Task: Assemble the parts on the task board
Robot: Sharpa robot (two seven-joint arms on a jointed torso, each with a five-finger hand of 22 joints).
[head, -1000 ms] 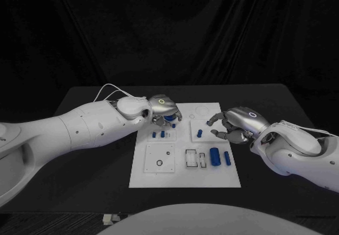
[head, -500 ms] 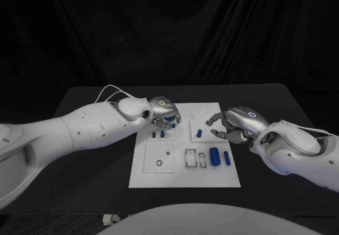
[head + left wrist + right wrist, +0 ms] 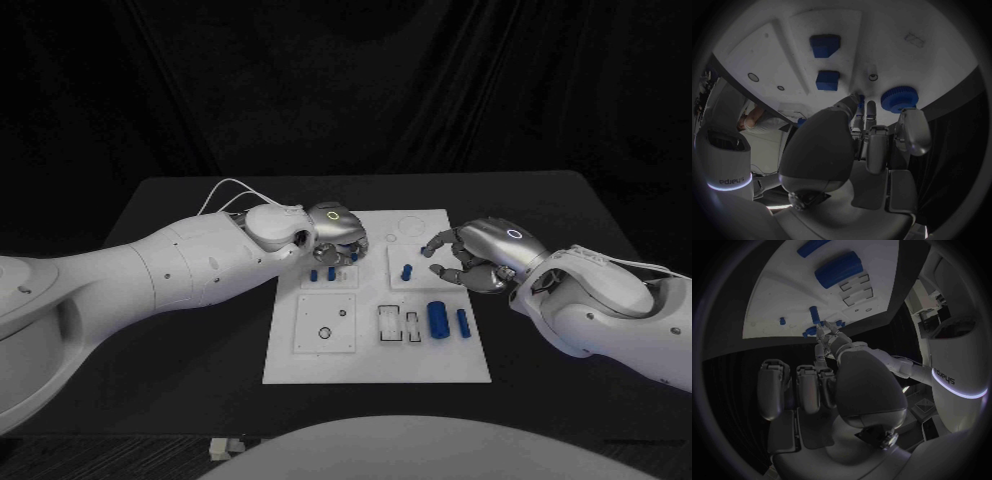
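The black tabletop (image 3: 173, 340) carries the white task board (image 3: 378, 345) at its middle, with both arms reaching in over the board's far half. The left hand (image 3: 335, 232) hangs over the board's far left corner with its fingers curled downward close together; the left wrist view shows a blue toothed round part (image 3: 899, 98) just past its fingertips (image 3: 859, 102), but whether they touch or pinch it I cannot tell. The right hand (image 3: 476, 257) sits at the board's far right edge, fingers bent inward and loosely apart, and nothing can be seen held in it. On the board, a large blue cylinder (image 3: 437, 320) lies beside a thinner blue pin (image 3: 463, 322) near the right edge, and small blue pegs (image 3: 323, 273) stand just under the left hand.
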